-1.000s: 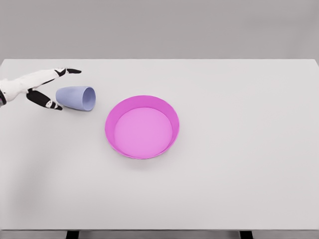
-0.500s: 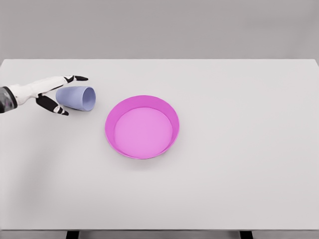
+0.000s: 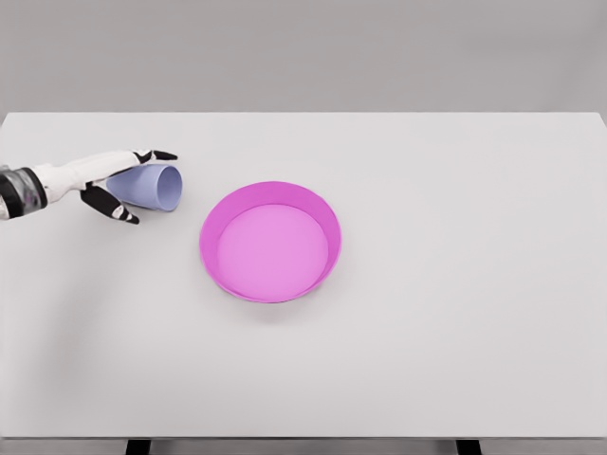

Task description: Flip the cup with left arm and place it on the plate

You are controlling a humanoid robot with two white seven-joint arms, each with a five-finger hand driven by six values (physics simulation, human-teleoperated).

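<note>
one lavender cup (image 3: 152, 186) lies on its side on the white table (image 3: 455, 284), mouth turned toward the single magenta plate (image 3: 270, 241), near it but apart. one hand shows: the left hand (image 3: 112, 180) reaches over the cup's closed end, fingers spread above and thumb below, bracketing it without a closed grip.

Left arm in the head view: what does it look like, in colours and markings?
Only the left arm shows, entering at the picture's left edge. The left hand is white with black fingertips and black sections along the lower digit. The slim forearm is white, with a dark grey and black banded section at the wrist end by the frame edge. No cables or lettering are visible. The right arm is out of view.
</note>
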